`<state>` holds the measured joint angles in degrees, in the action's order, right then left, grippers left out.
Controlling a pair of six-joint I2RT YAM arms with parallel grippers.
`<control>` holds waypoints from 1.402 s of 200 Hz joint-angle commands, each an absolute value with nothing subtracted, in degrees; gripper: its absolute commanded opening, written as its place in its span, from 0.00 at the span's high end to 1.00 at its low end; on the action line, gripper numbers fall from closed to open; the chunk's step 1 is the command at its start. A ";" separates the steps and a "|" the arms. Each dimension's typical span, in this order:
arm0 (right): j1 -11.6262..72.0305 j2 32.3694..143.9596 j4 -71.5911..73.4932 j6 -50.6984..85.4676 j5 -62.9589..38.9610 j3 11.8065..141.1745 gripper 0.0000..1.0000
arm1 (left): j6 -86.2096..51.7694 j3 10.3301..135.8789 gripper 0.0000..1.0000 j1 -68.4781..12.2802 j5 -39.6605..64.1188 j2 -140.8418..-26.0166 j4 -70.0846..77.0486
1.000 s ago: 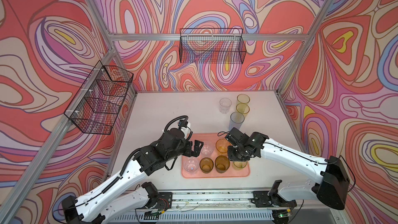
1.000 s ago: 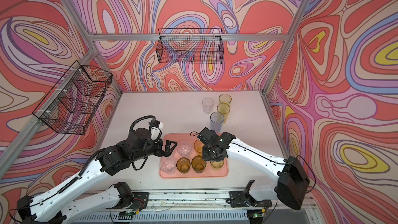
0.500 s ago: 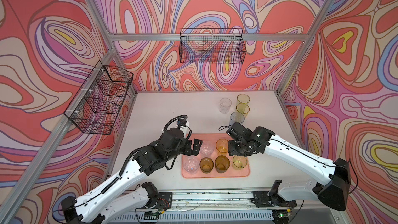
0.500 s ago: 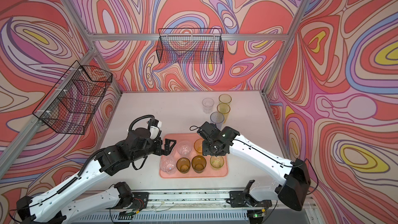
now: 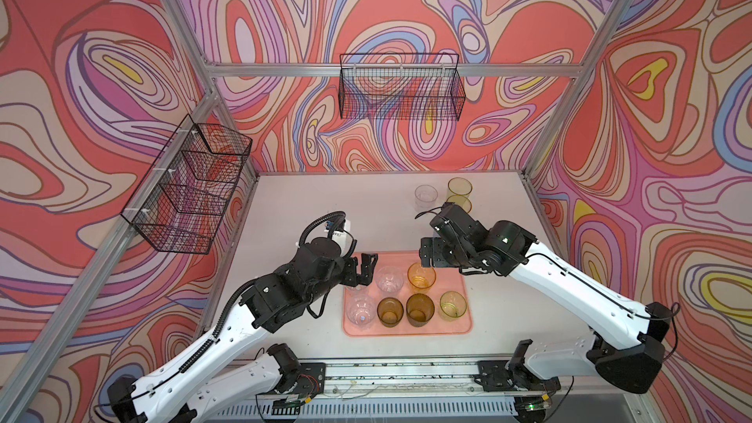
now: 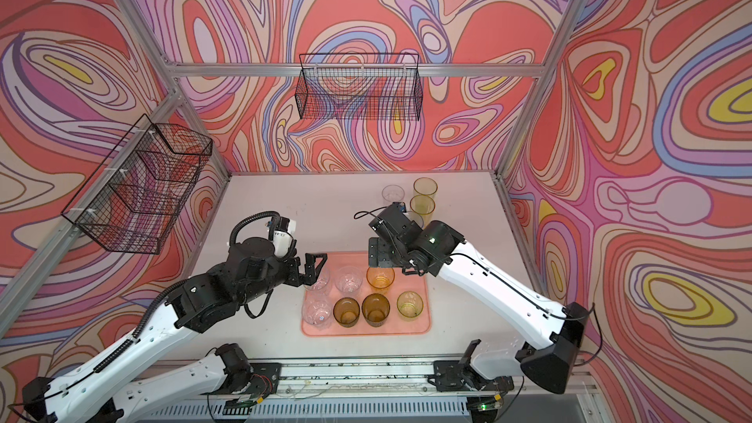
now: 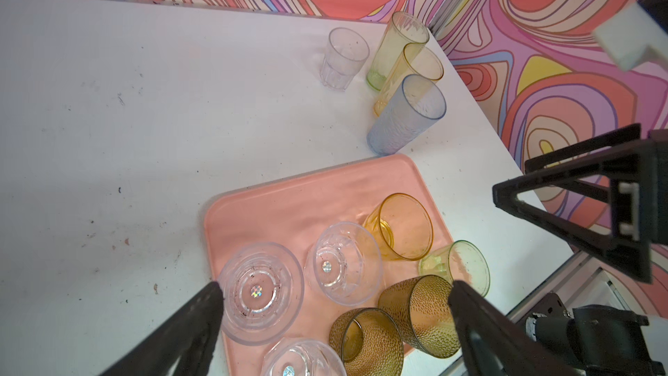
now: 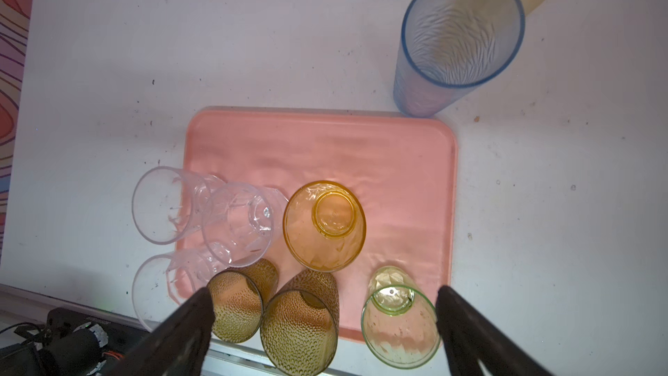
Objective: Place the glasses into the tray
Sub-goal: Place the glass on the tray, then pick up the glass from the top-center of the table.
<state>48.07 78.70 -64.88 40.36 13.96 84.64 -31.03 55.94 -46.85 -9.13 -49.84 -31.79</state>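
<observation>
Enclosing the white surface (image 5: 305, 197): swirl-patterned walls (image 5: 407, 2). Left pincer (image 5: 366, 268), right pincer (image 8: 323, 294) both wide, empty. Blue glass (image 7: 406, 117) shows in wrist views only.

You have one tray (image 8: 325, 146), plain salmon-pink. Your tumblers run as follows: three clear faceted tumblers (image 7: 261, 291); one orange-amber tumbler (image 8: 324, 225); two olive-brown tumblers (image 8: 298, 330), dimpled all over; one pale green tumbler (image 8: 399, 327); one blue-grey tumbler (image 8: 459, 30) with a rippled texture; one yellow tumbler (image 7: 415, 63); one yellow-green tumbler (image 7: 390, 48); a fourth clear tumbler (image 7: 343, 59). Your table (image 7: 144, 121) is off-white, flecked with dark specks. Your walls (image 5: 407, 2) carry swirling bands of coral red, pink, lilac, blue, yellow and cream, each outlined dark. Your wire baskets (image 5: 401, 87) are black. Your arms (image 5: 569, 282) are white with black joints.
</observation>
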 commanded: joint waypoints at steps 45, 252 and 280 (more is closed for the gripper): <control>47.77 94.56 -66.80 32.64 22.39 105.53 0.02 | -25.48 63.67 0.00 -45.95 -14.50 -53.46 -33.35; 27.62 128.32 -63.41 22.25 4.49 133.33 0.22 | -19.33 65.18 0.00 -28.13 -6.05 -55.46 -31.11; 26.32 130.50 -60.93 20.07 4.45 133.28 0.28 | -19.47 64.43 0.00 -28.13 -6.66 -55.37 -30.27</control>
